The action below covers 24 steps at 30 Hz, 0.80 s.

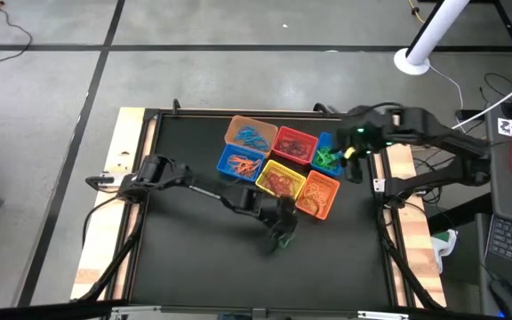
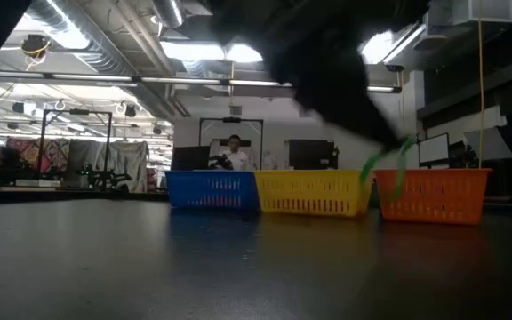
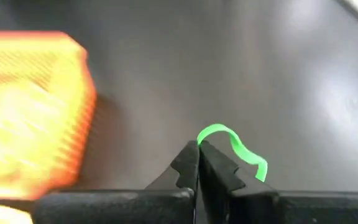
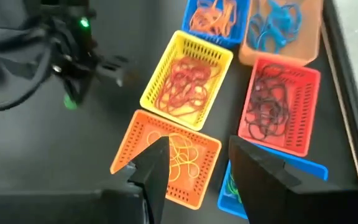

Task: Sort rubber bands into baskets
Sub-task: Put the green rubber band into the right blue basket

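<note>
Jaws of the left gripper (image 3: 197,149) are pinching a thin green rubber band (image 3: 235,146) mid-frame; right gripper's (image 4: 197,155) are gaping. Lift clear, then head upper right for the blue perforated plastic basket (image 1: 324,145) with greens.
</note>
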Each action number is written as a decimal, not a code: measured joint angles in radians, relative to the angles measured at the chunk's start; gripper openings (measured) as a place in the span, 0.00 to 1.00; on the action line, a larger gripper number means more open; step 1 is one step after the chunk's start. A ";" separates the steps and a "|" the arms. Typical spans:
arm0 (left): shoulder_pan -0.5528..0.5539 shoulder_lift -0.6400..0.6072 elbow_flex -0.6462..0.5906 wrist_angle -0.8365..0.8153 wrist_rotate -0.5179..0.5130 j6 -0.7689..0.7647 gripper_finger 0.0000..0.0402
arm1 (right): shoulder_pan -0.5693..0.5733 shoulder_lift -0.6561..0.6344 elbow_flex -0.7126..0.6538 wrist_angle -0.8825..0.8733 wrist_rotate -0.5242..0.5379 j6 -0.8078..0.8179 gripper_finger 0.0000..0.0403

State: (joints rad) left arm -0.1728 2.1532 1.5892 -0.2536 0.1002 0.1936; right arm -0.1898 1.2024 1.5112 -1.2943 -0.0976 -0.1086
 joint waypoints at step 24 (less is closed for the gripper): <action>0.391 0.093 0.124 0.739 -0.012 -0.019 0.01 | 0.001 -0.527 -0.624 0.671 -0.031 0.137 0.42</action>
State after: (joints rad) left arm 0.2179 2.2467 1.7134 0.4852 0.0881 0.1741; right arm -0.1891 0.6757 0.8870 -0.6231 -0.1285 0.0283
